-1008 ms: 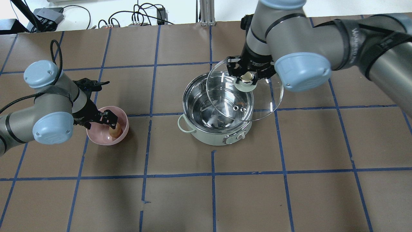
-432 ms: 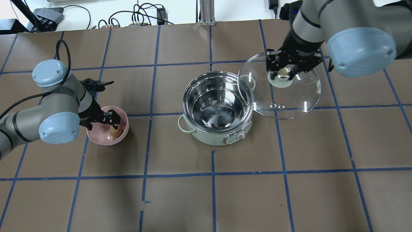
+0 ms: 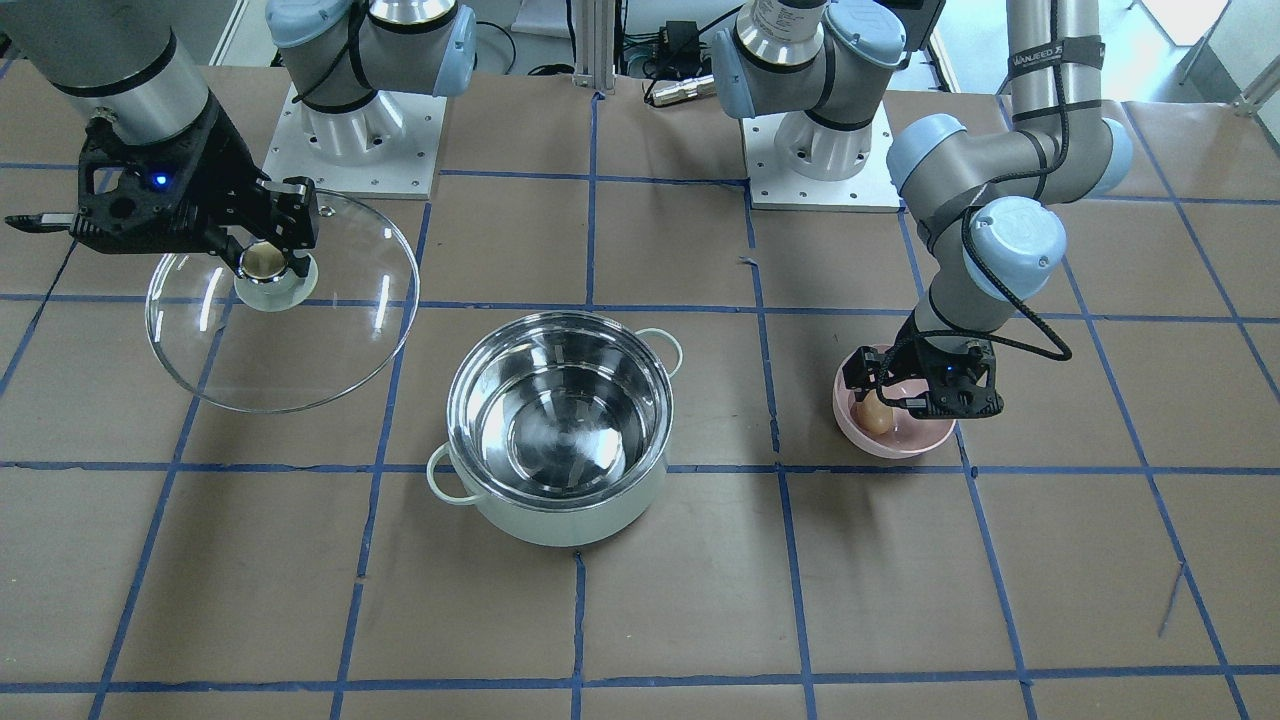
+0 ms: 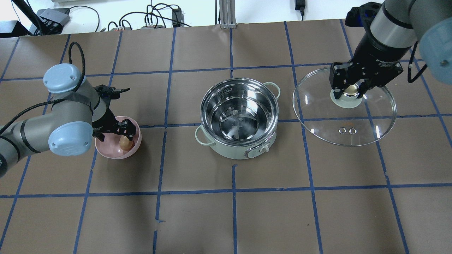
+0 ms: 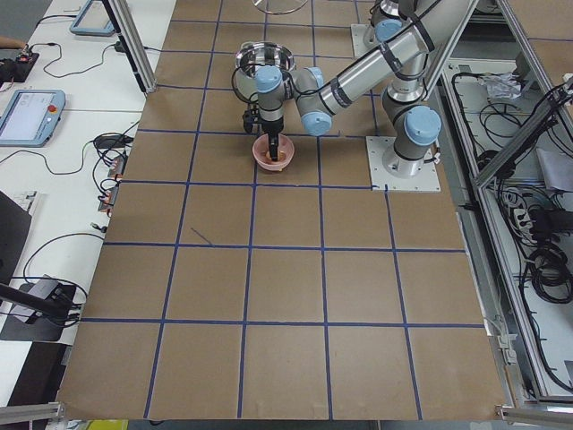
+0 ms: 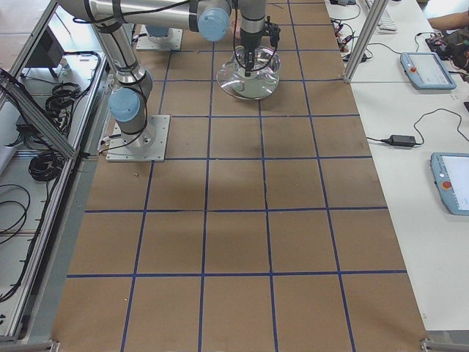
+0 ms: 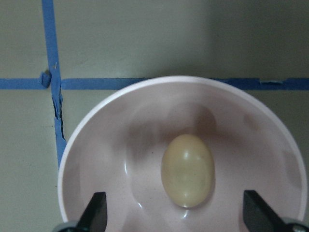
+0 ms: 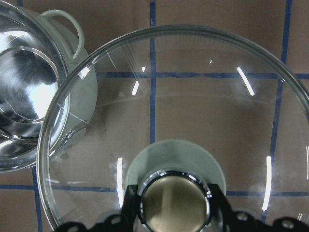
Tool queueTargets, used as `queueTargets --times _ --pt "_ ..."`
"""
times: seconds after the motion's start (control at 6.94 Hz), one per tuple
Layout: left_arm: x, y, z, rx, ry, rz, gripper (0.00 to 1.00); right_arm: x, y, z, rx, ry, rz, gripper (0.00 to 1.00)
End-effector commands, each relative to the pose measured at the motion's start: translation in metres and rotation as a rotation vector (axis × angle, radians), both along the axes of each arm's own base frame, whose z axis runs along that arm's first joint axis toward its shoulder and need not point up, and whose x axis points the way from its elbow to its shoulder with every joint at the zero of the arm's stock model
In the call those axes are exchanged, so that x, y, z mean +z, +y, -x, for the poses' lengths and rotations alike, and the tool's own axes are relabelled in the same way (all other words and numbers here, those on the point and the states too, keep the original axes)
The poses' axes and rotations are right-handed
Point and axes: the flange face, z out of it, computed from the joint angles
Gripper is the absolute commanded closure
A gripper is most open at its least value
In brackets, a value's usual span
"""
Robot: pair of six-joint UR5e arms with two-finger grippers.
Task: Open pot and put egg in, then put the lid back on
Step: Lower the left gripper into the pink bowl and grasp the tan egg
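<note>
Right gripper [image 4: 348, 92]: clamped on knob of lid [image 4: 344, 120], held toward bench's right edge. Left gripper [image 4: 120, 132]: fingers apart either side of egg [image 4: 124, 142], not touching it, in pink bowl [image 4: 106, 150] near left edge. Pot [image 4: 226, 150]: uncovered, mid-bench.

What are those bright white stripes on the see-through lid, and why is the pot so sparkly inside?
Right wrist view: the stripes on the lid are lights glaring off the glass. Overhead view: the pot has a steel inside that mirrors light in bright patches. Left wrist view: soft focus, with a small shine on the egg.
</note>
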Motion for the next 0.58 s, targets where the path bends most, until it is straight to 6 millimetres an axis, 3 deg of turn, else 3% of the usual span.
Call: queueTargets --times 0.0,0.43 --pt "-0.0155 0.0011 -0.0046 0.002 -0.04 -0.042 0.03 0.0027 0.0029 0.0009 0.008 0.004 0.004 0.79" --pt "-0.0177 0.0004 -0.0056 0.006 -0.046 -0.051 0.04 0.0009 0.0027 0.0025 0.032 0.004 -0.002 0.79"
